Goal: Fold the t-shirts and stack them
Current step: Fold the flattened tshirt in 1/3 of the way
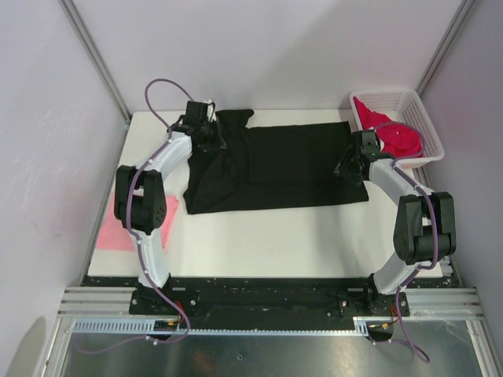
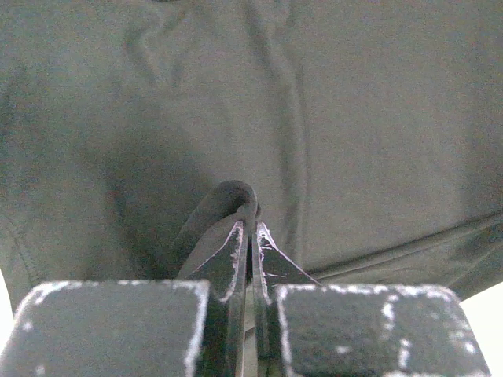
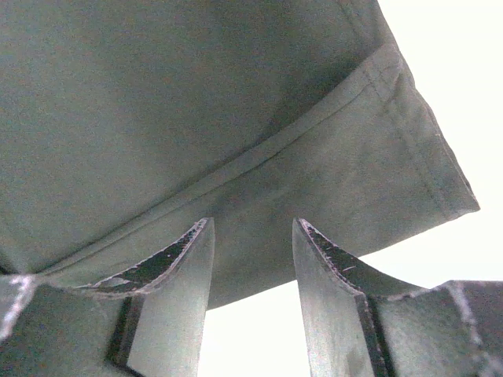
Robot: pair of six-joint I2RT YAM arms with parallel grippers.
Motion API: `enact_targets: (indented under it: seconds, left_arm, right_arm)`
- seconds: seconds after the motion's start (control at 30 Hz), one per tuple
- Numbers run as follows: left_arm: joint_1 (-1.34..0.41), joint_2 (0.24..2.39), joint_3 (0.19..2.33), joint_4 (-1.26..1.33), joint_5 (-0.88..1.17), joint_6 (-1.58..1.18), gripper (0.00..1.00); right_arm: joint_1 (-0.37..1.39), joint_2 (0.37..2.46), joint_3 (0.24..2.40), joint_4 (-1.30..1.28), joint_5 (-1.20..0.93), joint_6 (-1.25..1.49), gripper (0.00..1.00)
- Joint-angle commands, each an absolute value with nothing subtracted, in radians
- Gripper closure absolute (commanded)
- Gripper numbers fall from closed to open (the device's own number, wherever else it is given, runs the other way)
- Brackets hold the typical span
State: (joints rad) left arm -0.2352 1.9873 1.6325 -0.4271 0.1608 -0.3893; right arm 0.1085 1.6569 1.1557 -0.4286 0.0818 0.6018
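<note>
White basket (image 1: 414,104) with crimson tee (image 1: 393,138) stands close beside black tee (image 1: 291,166).

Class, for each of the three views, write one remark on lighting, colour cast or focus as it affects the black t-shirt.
Top external: even light, the black t-shirt crisp on the white table. Left wrist: cloth washed to grey-green, soft, with a dark shadow by the left gripper. Right wrist: same grey cast, table blown out to white beyond the right gripper.
</note>
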Motion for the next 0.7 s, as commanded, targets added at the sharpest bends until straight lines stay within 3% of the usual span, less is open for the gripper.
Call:
enact_targets:
  seconds: [0.0, 0.33, 0.43, 0.57, 0.67]
  left_arm:
    - [-0.241, 2.004, 1.694, -0.389, 0.203, -0.346, 0.96]
    - [-0.24, 2.04, 1.71, -0.372, 0.213, -0.309, 0.93]
    - [-0.236, 2.046, 1.712, -0.358, 0.181, -0.302, 0.89]
    - [-0.219, 2.069, 1.729, -0.351, 0.119, -0.302, 0.69]
    - [-0.2, 2.059, 1.737, -0.353, 0.06, -0.31, 0.4]
  right_arm:
    - [0.115, 1.636, 1.147, -0.41, 0.093, 0.584, 0.52]
    - [0.118, 1.623, 1.133, -0.418, 0.099, 0.575, 0.51]
    - [0.117, 1.615, 1.124, -0.417, 0.101, 0.572, 0.51]
    - [0.118, 1.606, 1.121, -0.423, 0.101, 0.566, 0.51]
    - [0.119, 1.59, 1.117, -0.436, 0.101, 0.56, 0.51]
